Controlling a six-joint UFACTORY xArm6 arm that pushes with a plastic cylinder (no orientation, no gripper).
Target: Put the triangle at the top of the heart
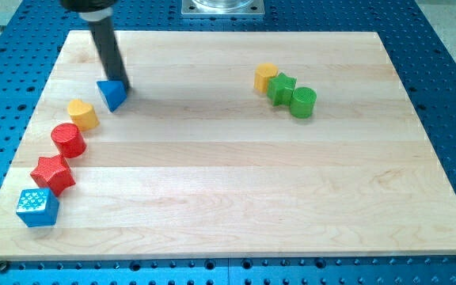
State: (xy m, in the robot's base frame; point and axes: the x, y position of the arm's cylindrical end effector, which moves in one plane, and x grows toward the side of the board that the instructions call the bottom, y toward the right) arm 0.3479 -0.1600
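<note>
The blue triangle (112,94) lies at the upper left of the wooden board (236,158). The yellow heart (82,114) lies just below and to the left of it, a small gap between them. My tip (120,85) rests against the triangle's upper right side; the dark rod rises from there toward the view's top left.
Below the heart, a curved row runs down the left edge: a red cylinder (68,140), a red star (52,173), a blue cube (37,207). At the upper right sit a yellow block (265,78), a green star-like block (281,88) and a green cylinder (303,101).
</note>
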